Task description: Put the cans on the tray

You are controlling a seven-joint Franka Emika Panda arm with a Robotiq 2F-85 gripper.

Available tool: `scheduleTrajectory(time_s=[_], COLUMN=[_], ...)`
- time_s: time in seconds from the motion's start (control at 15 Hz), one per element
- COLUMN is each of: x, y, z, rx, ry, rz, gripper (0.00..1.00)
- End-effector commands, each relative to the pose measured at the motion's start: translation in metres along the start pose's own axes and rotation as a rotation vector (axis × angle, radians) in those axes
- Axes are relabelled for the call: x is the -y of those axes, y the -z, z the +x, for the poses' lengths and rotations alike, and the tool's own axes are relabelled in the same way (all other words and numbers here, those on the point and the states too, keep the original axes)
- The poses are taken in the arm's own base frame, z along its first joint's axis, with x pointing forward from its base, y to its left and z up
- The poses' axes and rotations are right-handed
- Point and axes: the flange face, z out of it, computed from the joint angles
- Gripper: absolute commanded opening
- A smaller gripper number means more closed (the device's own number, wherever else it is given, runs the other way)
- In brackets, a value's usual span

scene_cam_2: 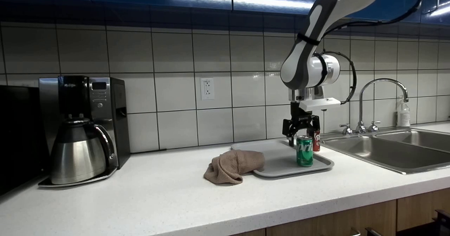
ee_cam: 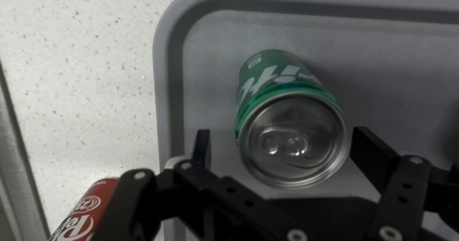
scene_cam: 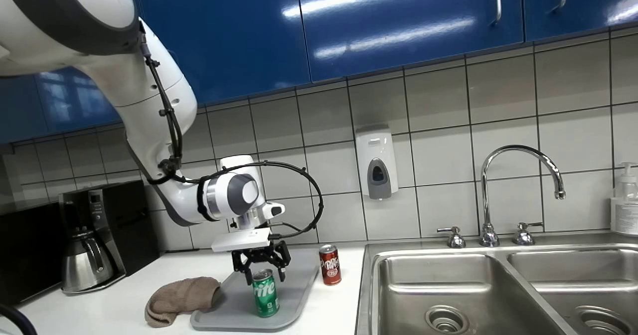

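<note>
The grey tray (scene_cam: 234,312) (scene_cam_2: 276,158) (ee_cam: 211,47) lies flat on the counter. The green can (scene_cam: 266,297) (scene_cam_2: 304,153) (ee_cam: 279,69) stands upright on it, near a corner. My gripper (scene_cam: 265,278) (ee_cam: 282,144) is open around the can's top. In the wrist view there is a gap between the left finger (ee_cam: 202,147) and the can, while the right finger (ee_cam: 373,155) is close to its rim; touching or not, I cannot tell. On the counter just outside the tray stands the red can (scene_cam: 330,265) (ee_cam: 86,208), partly covered by the gripper in the wrist view.
A brown cloth (scene_cam: 182,300) (scene_cam_2: 233,164) overlaps one tray edge. The steel sink (scene_cam: 371,295) and faucet (scene_cam: 518,148) are beyond the red can. A coffee maker (scene_cam_2: 84,130) stands at the far end of the counter. Blue cabinets (scene_cam: 224,31) hang above the arm.
</note>
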Motion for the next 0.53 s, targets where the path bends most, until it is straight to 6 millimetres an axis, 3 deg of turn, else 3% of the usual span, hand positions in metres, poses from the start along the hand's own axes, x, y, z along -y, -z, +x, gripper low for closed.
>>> scheduleTrajectory(time_s=[0.0, 0.47], x=[-0.006, -0.017], y=[0.019, 0.056], z=[0.003, 0.001], rx=[-0.025, -0.100], ry=[-0.033, -0.087], rz=[-0.028, -0.040], gripper=[1.00, 1.00])
